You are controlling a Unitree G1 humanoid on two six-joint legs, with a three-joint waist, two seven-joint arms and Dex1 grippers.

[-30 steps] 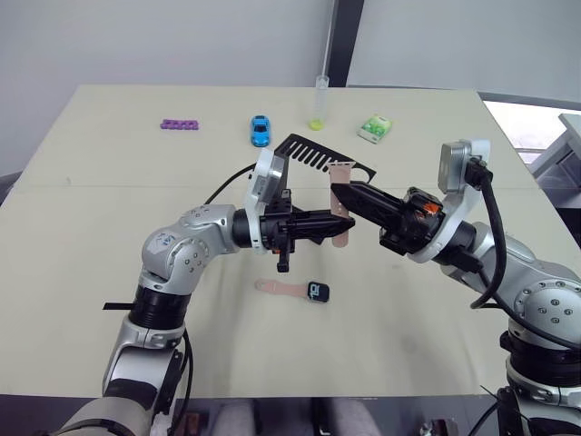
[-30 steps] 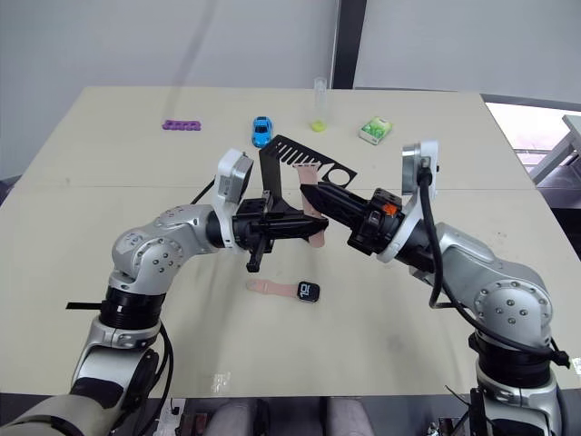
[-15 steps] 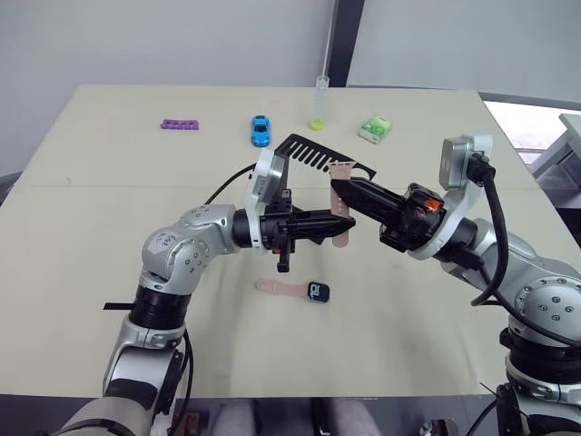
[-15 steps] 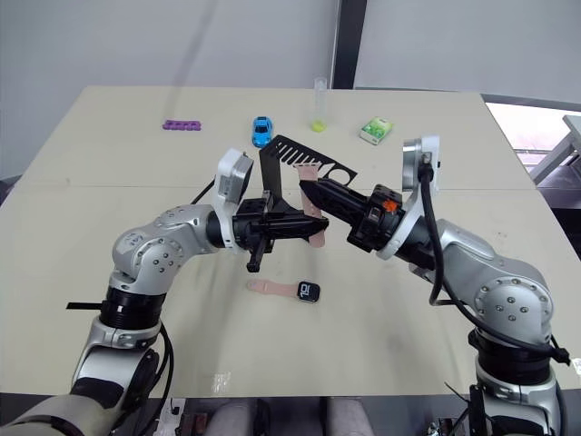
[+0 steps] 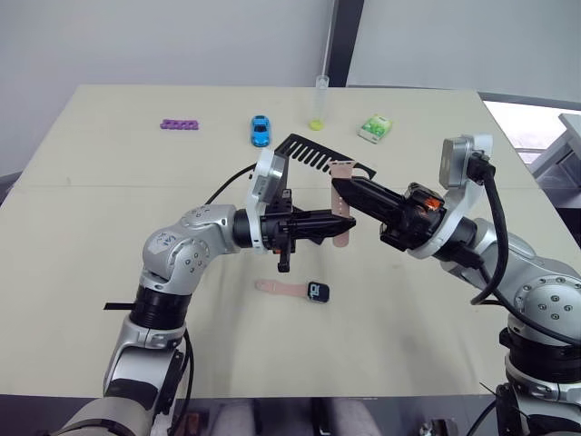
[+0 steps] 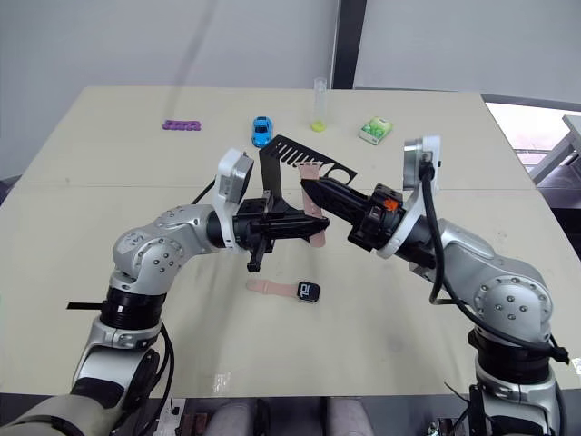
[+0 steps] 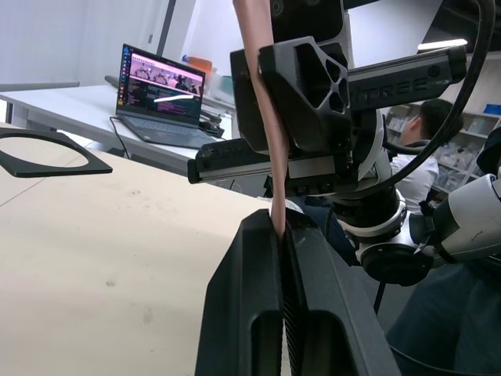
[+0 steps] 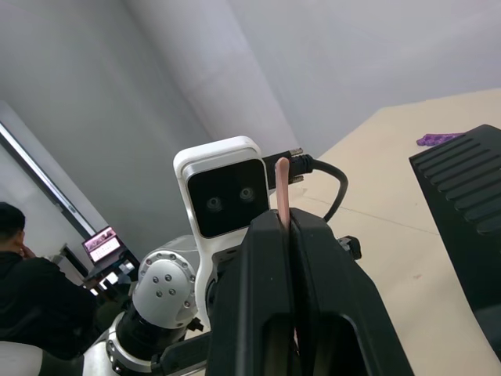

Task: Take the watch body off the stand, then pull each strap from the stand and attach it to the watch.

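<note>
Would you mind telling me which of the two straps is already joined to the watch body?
The strap lying flat on the table, attached to the watch body. The other strap is pinched upright between both grippers' fingers.

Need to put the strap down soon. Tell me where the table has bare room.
Free: the near-right table, right of the watch body; also the wide left side, nearer than the purple strip. Crowded: the middle, where the left gripper and right gripper both pinch the strap by the stand.

Watch body [image 5: 318,292] on table [image 5: 91,227], before the stand [image 5: 313,154].
</note>
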